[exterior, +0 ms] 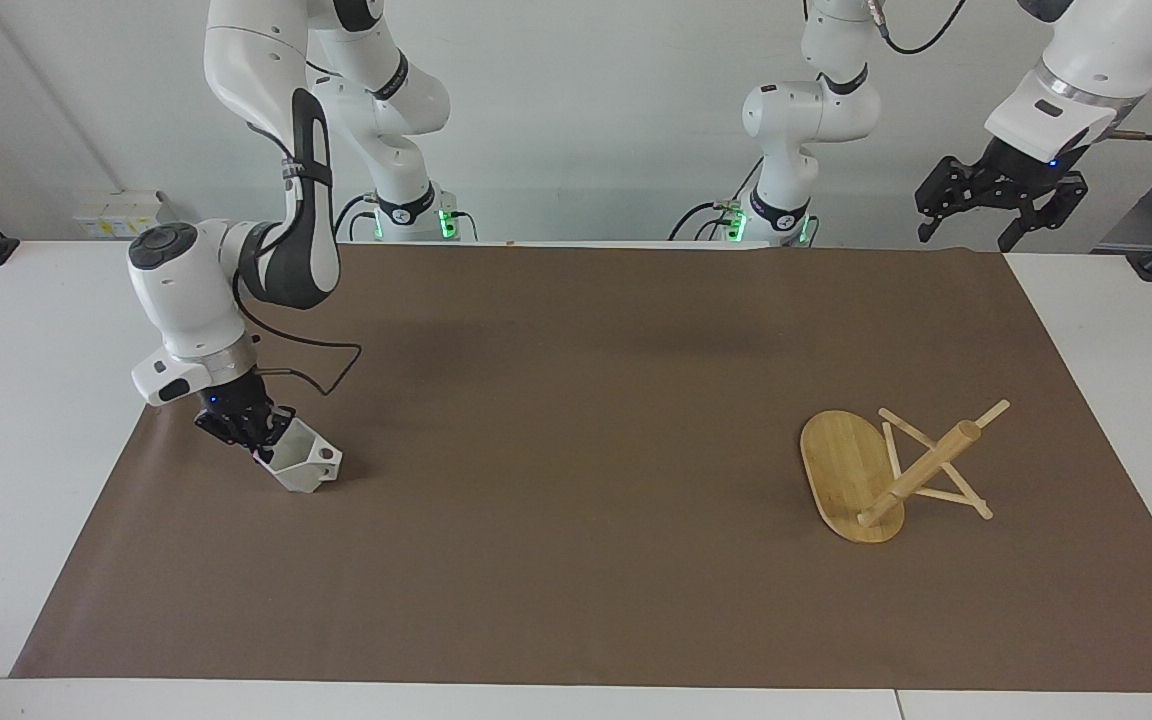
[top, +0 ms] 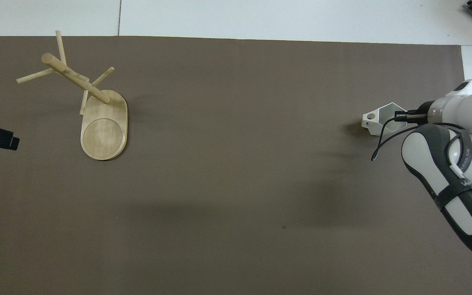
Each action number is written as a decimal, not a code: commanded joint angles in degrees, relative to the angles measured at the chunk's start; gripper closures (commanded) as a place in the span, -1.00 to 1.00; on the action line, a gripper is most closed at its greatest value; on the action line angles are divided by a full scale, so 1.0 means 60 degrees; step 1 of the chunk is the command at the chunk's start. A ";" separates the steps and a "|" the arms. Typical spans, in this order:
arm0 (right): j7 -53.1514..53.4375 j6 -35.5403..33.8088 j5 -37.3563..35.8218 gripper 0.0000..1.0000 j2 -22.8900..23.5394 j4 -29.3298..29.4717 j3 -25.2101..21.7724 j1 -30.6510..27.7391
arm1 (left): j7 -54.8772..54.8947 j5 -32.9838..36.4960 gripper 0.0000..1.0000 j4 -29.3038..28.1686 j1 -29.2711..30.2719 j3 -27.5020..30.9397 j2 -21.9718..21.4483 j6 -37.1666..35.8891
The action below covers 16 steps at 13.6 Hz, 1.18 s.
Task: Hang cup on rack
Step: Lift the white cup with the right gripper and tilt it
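Note:
The white faceted cup (exterior: 304, 466) is at the right arm's end of the brown mat, tilted, with its pierced handle toward the middle of the table. My right gripper (exterior: 258, 432) is low over it and shut on the cup's rim wall. In the overhead view the cup (top: 377, 119) shows at the gripper's tip (top: 400, 116). The bamboo rack (exterior: 896, 470) stands at the left arm's end, its oval base (top: 105, 131) flat on the mat and its post and pegs above it. My left gripper (exterior: 998, 205) waits open, high above the table's corner.
A brown mat (exterior: 576, 400) covers most of the white table (exterior: 26, 400). A black cable (exterior: 316, 362) loops from the right wrist. The rack's pegs (top: 35, 76) stick out toward the mat's edge farthest from the robots.

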 commanded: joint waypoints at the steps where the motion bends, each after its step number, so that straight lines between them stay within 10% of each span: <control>1: -0.0254 0.0123 0.0001 1.00 0.0111 0.0097 0.0046 -0.0053 | 0.0078 -0.0092 -1.00 -0.0299 0.0117 -0.0054 -0.0272 -0.0010; 16: -0.0577 -0.1487 0.0001 1.00 0.0038 0.1077 0.0046 -0.0068 | 0.0064 -0.0092 -1.00 -0.0299 0.0117 -0.0054 -0.0272 -0.0010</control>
